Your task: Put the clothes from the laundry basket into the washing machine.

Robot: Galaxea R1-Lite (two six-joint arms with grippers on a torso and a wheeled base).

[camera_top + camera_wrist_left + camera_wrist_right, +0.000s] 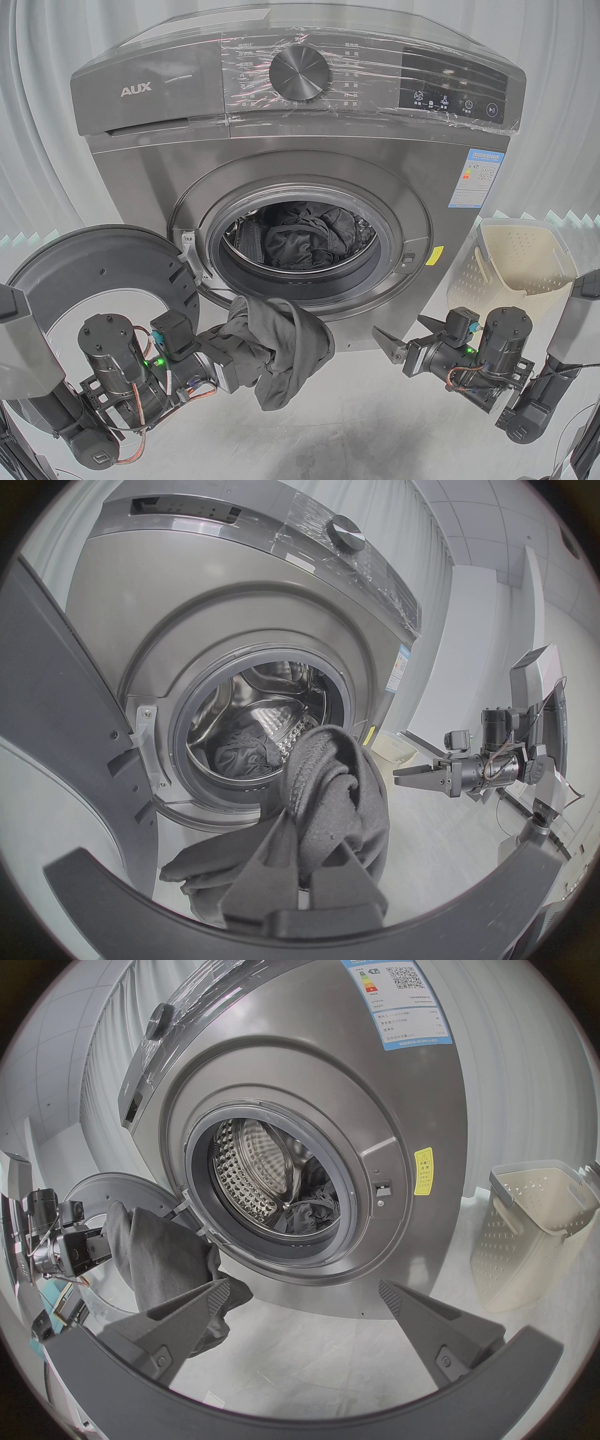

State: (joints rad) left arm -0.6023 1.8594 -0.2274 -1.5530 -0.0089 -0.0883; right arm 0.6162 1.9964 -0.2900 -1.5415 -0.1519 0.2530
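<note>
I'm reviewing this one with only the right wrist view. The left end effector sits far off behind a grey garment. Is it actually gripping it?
Observer: Yes. In the left wrist view the left end effector is shut on the dark grey garment, which bunches over its fingers.
Operator: Anything in the laundry basket?
Observer: The head view looks into the cream laundry basket, and the inside that shows holds no clothes.
Operator: And what's already loaded?
Observer: The head view shows a black pile of clothes lying inside the washing machine.
</note>
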